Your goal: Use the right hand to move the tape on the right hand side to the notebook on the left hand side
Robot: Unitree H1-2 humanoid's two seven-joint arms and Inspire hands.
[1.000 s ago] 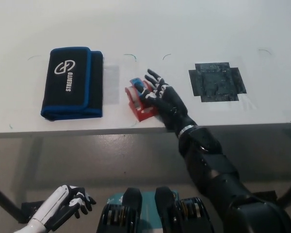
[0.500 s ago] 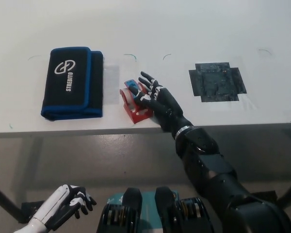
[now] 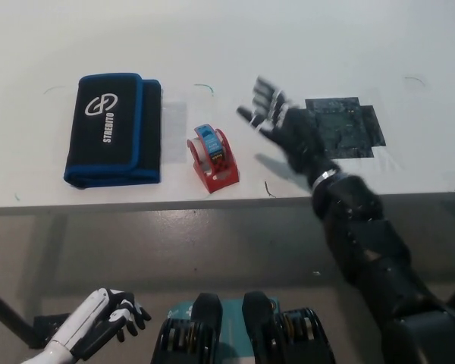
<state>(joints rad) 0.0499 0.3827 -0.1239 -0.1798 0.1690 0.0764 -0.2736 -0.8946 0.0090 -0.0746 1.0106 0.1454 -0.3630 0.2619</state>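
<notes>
A plain white table (image 3: 303, 45) fills the upper view. On it a red plastic tape dispenser with a blue roll (image 3: 211, 158) stands near the front edge, just right of a black fabric notebook case with blue trim (image 3: 114, 129), not touching it. The black right hand (image 3: 280, 125) hovers with fingers spread wide, empty, apart from the dispenser, to its right. The white left hand (image 3: 98, 322) rests low below the table, fingers loosely curled.

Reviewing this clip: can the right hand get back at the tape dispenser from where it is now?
Probably yes. The right hand is open just right of the tape dispenser, with only bare table between them; the notebook lies on the far side.
</notes>
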